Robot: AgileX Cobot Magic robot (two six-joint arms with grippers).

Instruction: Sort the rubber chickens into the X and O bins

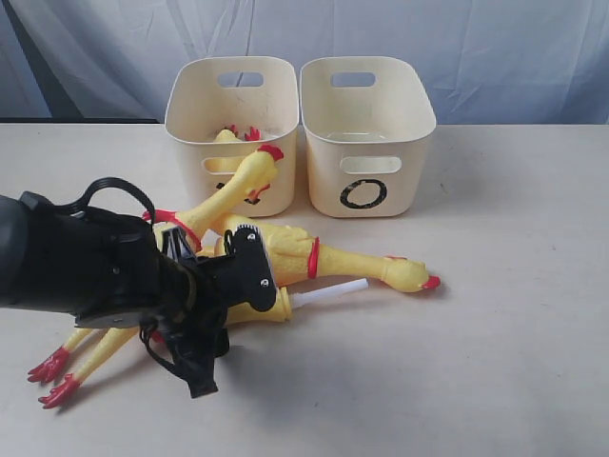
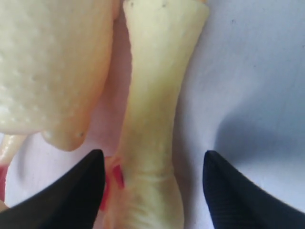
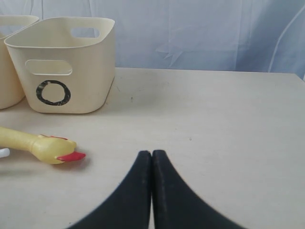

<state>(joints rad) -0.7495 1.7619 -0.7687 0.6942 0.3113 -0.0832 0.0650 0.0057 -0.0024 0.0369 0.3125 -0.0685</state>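
**Exterior view.** Two matching cream plastic tubs, rectangular with rounded corners and slot handles, stand side by side at the back of the matte beige surface [image 1: 514,362]. The O bin [image 1: 400,162] bears a black ring. The neighbouring bin [image 1: 190,143] has its mark largely hidden (a chicken's head leans on it) and holds a yellow rubber piece [image 1: 226,140] with red tips. In front of the tubs the rubber chickens lie heaped. One long-necked chicken [image 1: 285,249], bumpy-skinned with a red neck band, points its red beak to the right. A second chicken [image 1: 249,174] slants from its red feet up to the bin wall.

**Left wrist view.** The left hand [image 2: 152,155] stands wide. Its black tapered fingers [image 2: 81,181] flank a smooth, flared neck piece [image 2: 152,95] without closing on it.

**Right wrist view.** The right hand [image 3: 151,153] is pressed together on nothing, apart from the nearest chicken's head.
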